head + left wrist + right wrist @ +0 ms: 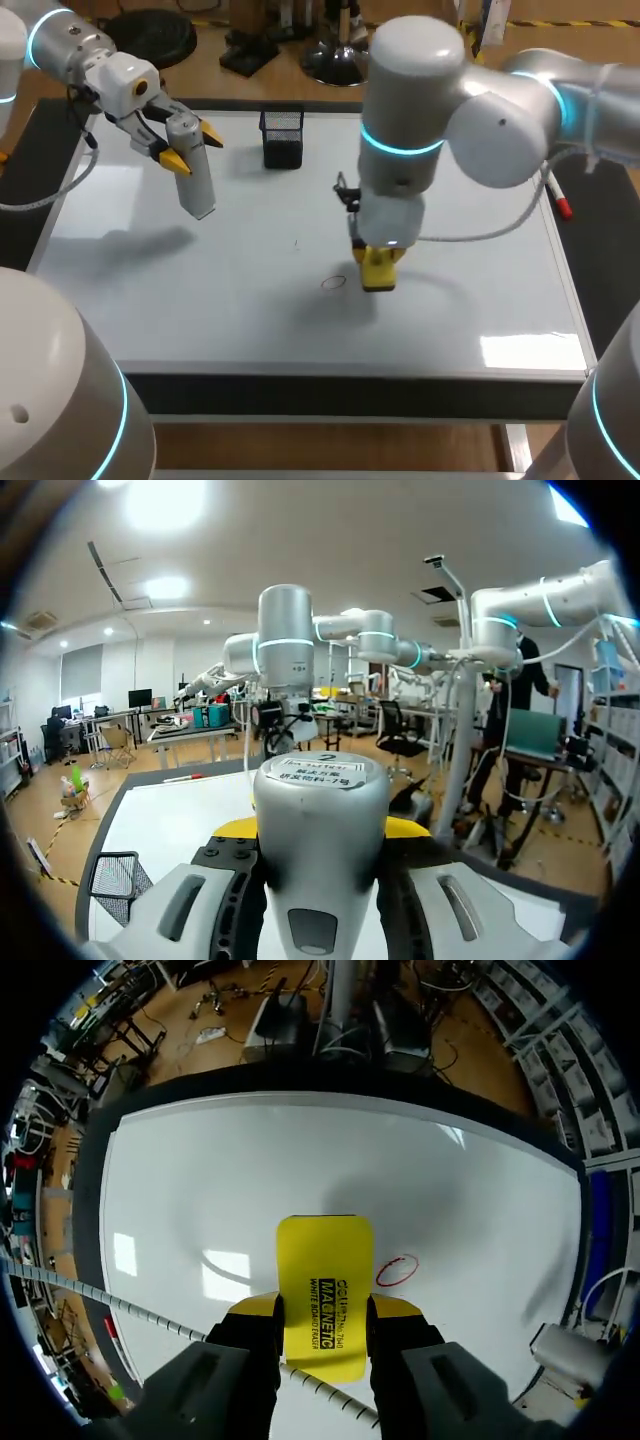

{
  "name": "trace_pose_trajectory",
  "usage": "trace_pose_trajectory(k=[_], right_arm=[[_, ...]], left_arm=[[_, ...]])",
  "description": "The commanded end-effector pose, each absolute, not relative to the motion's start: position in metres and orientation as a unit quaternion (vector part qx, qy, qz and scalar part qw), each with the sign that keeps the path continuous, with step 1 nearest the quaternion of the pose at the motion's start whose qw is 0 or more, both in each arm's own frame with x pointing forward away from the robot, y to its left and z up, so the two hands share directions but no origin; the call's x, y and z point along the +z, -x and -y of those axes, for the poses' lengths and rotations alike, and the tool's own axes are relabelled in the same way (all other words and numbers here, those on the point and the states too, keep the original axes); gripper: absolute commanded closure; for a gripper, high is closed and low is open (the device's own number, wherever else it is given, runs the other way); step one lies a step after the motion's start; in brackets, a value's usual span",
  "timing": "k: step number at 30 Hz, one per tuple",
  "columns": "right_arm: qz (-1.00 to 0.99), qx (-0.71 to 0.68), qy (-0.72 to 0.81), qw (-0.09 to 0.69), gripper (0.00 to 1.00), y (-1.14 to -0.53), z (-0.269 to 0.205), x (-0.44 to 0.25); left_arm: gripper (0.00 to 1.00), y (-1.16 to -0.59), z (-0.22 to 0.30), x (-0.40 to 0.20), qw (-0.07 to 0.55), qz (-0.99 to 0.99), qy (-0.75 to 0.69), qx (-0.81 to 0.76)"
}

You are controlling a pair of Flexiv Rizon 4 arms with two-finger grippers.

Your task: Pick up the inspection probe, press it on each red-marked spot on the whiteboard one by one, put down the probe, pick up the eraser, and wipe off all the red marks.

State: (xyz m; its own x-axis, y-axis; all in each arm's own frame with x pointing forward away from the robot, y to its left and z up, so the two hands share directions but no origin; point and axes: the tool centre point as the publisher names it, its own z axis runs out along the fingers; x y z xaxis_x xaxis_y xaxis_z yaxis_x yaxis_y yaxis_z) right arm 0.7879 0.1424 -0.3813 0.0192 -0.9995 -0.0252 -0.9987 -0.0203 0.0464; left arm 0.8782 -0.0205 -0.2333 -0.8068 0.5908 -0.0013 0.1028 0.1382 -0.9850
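Rig state: right gripper (pixel 379 262) is clamped narrow on the yellow eraser (pixel 378 274), one yellow tip on each long edge. The eraser hangs straight under the wrist at mid-board on the whiteboard (pixel 480 300). Its long axis runs across the fingers, felt face down toward the surface. Contact with the board: cannot tell.

The red ring (pixel 397 1270) lies just beside the eraser, apart from it; in the head view it is at 8 o'clock of the eraser.

The left gripper (pixel 192 148) is over the board's 10 o'clock corner, fingers at medium spread, gripping the grey probe (pixel 196 185) near its upper end. The probe's long axis is tilted, lower end pointing to about 6 o'clock. It is raised off the board; its shadow falls apart from it at 8 o'clock. In the left wrist view the labelled end cap shows just ahead of the tips.

Nearby in the head view:
- The black mesh holder (pixel 283 137) stands at the far frame, at 3 o'clock of the left gripper and 11 o'clock of the eraser, well apart from both.
- The red-capped marker (pixel 558 198) lies by the right frame, at 2 o'clock of the eraser, partly under the right arm (pixel 500 120).
- The right arm's elbow hangs over the board's right half.

Room: a wide white surface lies between the eraser and the frames at 3 and 9 o'clock. The near frame at 6 o'clock is closer to it than the far one.
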Motion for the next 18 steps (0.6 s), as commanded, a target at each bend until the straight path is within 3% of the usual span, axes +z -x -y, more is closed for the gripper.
trace_pose_trajectory(k=[1,18], right_arm=[[0.689,-0.017,-0.725,0.022,1.00,-0.790,-0.167,-0.393],[0.648,-0.021,-0.761,0.017,1.00,-0.790,-0.208,-0.408]], left_arm=[[1.00,-0.877,0.021,-0.232,0.199,0.728,0.238,0.611],[1.00,-0.877,0.021,-0.232,0.199,0.728,0.238,0.611]])
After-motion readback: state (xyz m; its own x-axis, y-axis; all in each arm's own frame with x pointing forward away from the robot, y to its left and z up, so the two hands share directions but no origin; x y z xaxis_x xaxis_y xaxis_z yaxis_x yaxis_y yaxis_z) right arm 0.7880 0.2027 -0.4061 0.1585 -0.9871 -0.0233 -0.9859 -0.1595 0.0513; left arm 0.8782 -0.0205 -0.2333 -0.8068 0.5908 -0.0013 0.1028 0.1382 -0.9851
